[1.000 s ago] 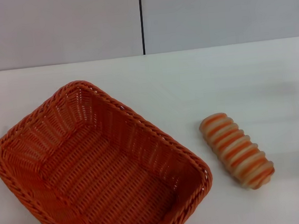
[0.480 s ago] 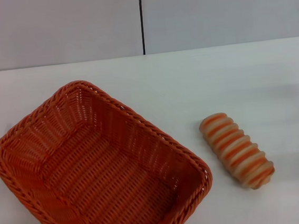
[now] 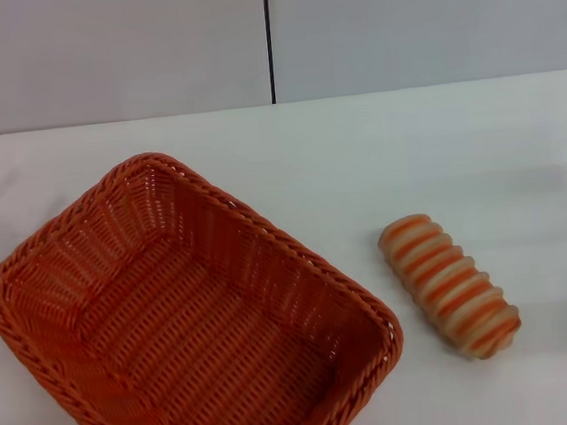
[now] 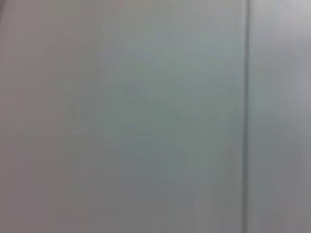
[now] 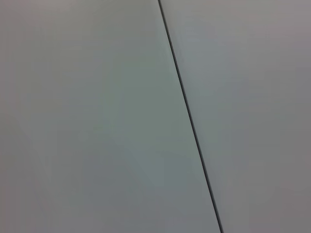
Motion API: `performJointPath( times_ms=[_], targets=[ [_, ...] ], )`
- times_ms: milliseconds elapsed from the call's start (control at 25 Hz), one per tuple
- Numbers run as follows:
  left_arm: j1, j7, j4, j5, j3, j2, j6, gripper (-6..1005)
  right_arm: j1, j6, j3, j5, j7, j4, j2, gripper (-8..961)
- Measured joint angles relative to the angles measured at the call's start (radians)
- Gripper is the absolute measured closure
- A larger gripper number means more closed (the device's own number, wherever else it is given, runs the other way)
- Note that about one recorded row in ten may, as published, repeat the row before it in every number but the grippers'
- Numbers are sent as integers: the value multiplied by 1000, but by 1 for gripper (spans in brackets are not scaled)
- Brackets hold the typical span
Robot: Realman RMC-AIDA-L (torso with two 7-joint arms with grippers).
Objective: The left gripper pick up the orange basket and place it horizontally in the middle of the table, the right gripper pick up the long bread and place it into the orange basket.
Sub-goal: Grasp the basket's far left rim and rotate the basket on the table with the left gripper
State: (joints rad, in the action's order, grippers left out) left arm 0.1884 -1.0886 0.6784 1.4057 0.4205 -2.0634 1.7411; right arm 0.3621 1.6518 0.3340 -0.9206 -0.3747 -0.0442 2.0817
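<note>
A white table (image 3: 358,155) fills most of the head view, running back to a pale grey wall (image 3: 107,49) split by one thin dark vertical seam (image 3: 269,38).

The orange basket (image 3: 96,246) sits on the table's left half, toward the near edge. It lies open side up and turned diagonally, one corner pointing toward the wall and its long sides slanting down to the right. Its nearest corner and part of its near rim are cut off by the lower edge of the head view, so the full outline cannot be seen. The woven floor inside looks bare.

The long bread (image 3: 450,285) lies flat on the table to the right of the basket, near it but not touching. It also lies diagonally, its far end nearer the basket and its near end angled away to the right. Cream and orange-brown stripes cross it.

Neither the left gripper nor the right gripper appears in any view, so it cannot be told whether either is spread or closed, or where it is. The left wrist view shows only a blurred grey surface with a faint dark line (image 4: 244,116). The right wrist view shows the same kind of grey panel crossed by a sharper dark slanted seam (image 5: 189,116). Neither wrist view shows the basket, bread or table.
</note>
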Motion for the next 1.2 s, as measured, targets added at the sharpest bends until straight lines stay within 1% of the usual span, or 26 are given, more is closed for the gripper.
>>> performJointPath(
  times_ms=[80, 120, 200, 280, 320, 400, 440, 480, 520, 560, 600, 640, 680, 720, 800, 840, 880, 920, 960, 1000, 1040, 1080, 1200],
  targets=[
    [-6, -113, 144, 24, 66, 1, -46, 190, -3, 7, -1, 0, -12, 3, -1, 330],
    [-10, -214, 253, 62, 113, 2, -84, 191, -6, 9, 0, 0, -17, 4, -2, 330],
    [-5, -357, 407, 143, 162, 5, -115, 193, -11, 10, 3, 0, -21, 4, -3, 331],
    [13, -481, 543, 247, 190, 7, -114, 194, -12, 7, 6, 0, -22, 4, -4, 332],
    [29, -559, 634, 330, 212, 6, -109, 195, -12, 7, 6, 0, -22, 4, -4, 333],
    [49, -652, 731, 427, 248, 6, -104, 197, -11, 3, 7, 0, -22, 5, -4, 334],
    [65, -716, 788, 499, 275, 7, -94, 197, -10, 2, 7, 0, -22, 6, -5, 334],
    [65, -716, 788, 499, 275, 7, -94, 198, -9, 1, 7, 0, -22, 7, -5, 335],
    [96, -800, 866, 614, 313, 8, -64, 199, -9, 1, 7, 0, -22, 9, -6, 335],
    [96, -800, 866, 614, 313, 8, -64, 200, -10, 2, 7, 0, -22, 11, -7, 335],
    [116, -843, 907, 691, 334, 8, -34, 201, -12, 3, 7, 0, -22, 14, -7, 336],
    [154, -889, 958, 799, 366, 6, 21, 201, -13, 3, 7, 0, -22, 16, -7, 336],
    [154, -889, 958, 799, 366, 6, 21, 202, -15, 1, 7, 0, -23, 17, -7, 337],
    [203, -937, 987, 932, 412, 3, 72, 203, -15, -3, 6, 0, -23, 18, -7, 337],
    [227, -972, 997, 1025, 455, 0, 82, 204, -14, -11, 6, 0, -23, 18, -8, 338],
    [227, -972, 997, 1025, 455, 0, 82, 205, -12, -14, 7, 0, -23, 19, -8, 339],
    [231, -981, 1001, 1048, 477, -2, 79, 206, -11, -16, 6, 0, -23, 21, -8, 339],
    [235, -1012, 1011, 1115, 545, -5, 49, 207, -9, -17, 7, 0, -23, 25, -8, 340],
    [234, -1024, 1013, 1135, 569, -5, 30, 208, -8, -20, 6, 0, -24, 30, -8, 340],
    [232, -1042, 1013, 1161, 614, -6, -2, 208, -7, -24, 6, 0, -29, 35, -8, 341],
    [232, -1042, 1013, 1161, 614, -6, -2, 209, -7, -27, 7, 0, -34, 38, -8, 341],
    [231, -1059, 999, 1191, 665, -6, -44, 210, -6, -29, 6, 0, -40, 40, -8, 342],
    [243, -1073, 951, 1221, 713, -7, -72, 212, -6, -31, 6, 0, -49, 43, -8, 343]
  ],
)
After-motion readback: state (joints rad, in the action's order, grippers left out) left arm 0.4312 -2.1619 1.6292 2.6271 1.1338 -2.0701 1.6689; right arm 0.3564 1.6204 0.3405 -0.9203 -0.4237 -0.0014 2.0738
